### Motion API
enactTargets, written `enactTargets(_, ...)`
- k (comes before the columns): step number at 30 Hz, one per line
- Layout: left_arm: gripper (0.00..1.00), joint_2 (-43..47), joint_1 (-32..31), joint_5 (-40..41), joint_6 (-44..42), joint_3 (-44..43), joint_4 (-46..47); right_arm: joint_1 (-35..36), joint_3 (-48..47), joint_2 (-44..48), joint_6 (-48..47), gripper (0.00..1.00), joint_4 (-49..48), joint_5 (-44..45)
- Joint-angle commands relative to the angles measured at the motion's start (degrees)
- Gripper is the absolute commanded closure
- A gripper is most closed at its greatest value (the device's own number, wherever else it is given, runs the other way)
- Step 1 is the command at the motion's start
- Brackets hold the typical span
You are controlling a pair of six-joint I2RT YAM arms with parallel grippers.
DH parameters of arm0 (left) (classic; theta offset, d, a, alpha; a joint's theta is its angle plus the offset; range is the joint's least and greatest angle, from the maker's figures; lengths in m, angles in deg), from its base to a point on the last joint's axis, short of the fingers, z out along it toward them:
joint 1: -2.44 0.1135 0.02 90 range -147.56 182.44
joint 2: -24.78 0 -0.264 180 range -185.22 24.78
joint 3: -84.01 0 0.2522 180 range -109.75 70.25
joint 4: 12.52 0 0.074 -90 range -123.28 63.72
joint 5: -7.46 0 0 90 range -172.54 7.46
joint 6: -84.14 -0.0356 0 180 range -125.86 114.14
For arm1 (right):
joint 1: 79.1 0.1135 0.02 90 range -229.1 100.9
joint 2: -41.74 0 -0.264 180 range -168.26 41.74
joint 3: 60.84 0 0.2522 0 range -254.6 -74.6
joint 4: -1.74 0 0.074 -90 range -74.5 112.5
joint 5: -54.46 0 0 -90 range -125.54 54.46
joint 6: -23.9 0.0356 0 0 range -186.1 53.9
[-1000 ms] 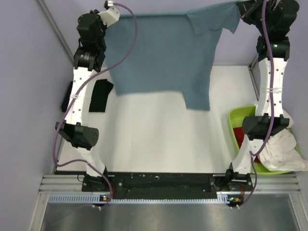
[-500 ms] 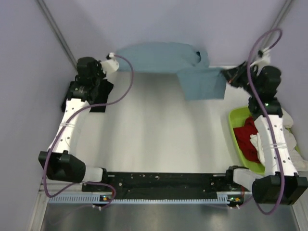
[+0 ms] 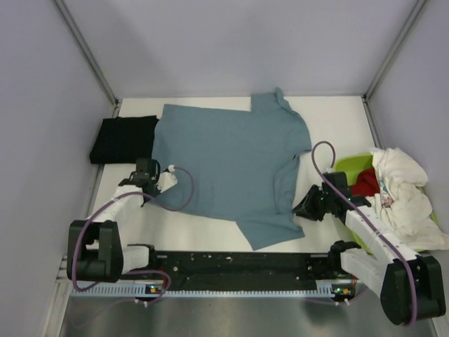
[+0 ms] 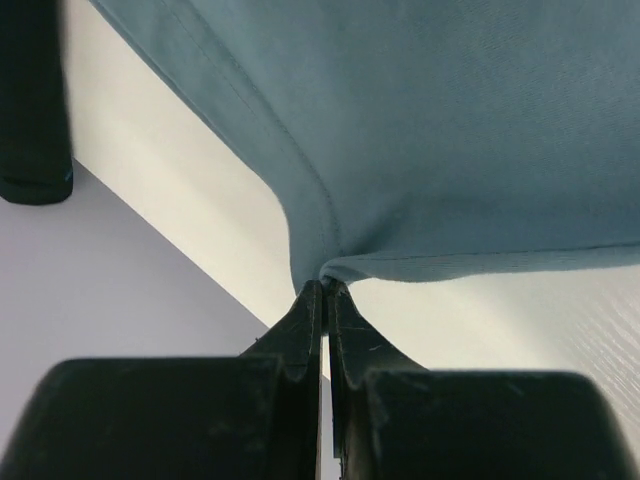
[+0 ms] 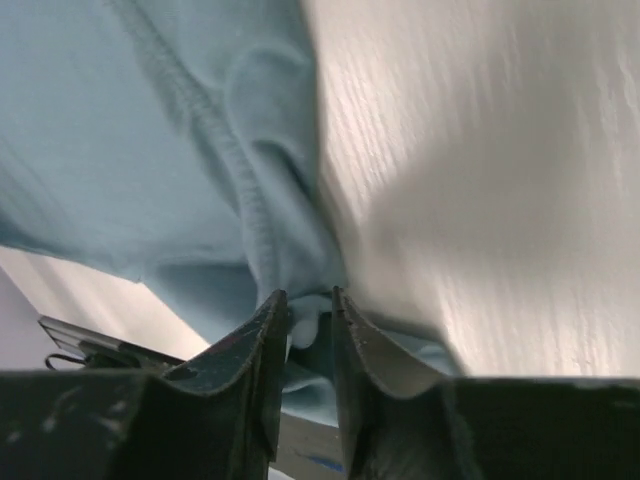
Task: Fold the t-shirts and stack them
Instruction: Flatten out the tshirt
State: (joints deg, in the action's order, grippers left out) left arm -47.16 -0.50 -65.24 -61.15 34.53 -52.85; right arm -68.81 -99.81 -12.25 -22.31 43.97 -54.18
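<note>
On the near worktop (image 3: 210, 232), the left gripper (image 3: 161, 184) is clamped on the near left corner of the slate-blue t-shirt (image 3: 231, 158), and the right gripper (image 3: 300, 208) is letting go of its right edge. The shirt lies spread flat. At far left sits a folded black t-shirt (image 3: 123, 138); at right, white and red shirts (image 3: 403, 193) fill the lime-green bin (image 3: 344, 168)

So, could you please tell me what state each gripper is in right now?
Left gripper: shut on the slate-blue t-shirt.
Right gripper: slightly open and opening, letting go of the same t-shirt.
</note>
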Motion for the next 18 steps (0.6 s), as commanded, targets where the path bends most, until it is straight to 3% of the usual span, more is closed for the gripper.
enactTargets(1,1.00,3.9,0.9,2.5,1.8,1.0,4.2,0.3,-0.9,1.9,2.4,0.73,2.8,2.4)
enactTargets(6,1.00,6.7,0.9,-1.0,3.9,-0.7,-1.8,1.2,-6.2,6.9,-1.8,0.55,13.1,7.6)
enactTargets(9,1.00,8.3,0.9,-1.7,4.5,0.2,-2.4,8.4,-10.7,7.3,-2.7,0.47,17.1,11.8)
enactTargets(12,1.00,8.7,0.9,-1.5,5.2,0.6,-2.2,18.7,-20.6,0.8,-8.2,0.45,16.3,25.5)
enactTargets(14,1.00,8.5,0.9,-1.0,6.2,0.0,-2.3,24.1,-29.2,-8.7,-15.5,0.43,15.7,34.1)
enactTargets(16,1.00,8.1,0.9,-1.3,7.1,-0.5,-2.3,27.6,-37.3,-20.3,-22.6,0.46,15.1,36.6)
enactTargets(18,1.00,8.3,0.9,-1.9,7.6,-0.6,-2.6,29.5,-43.5,-30.4,-29.4,0.65,14.5,33.6)
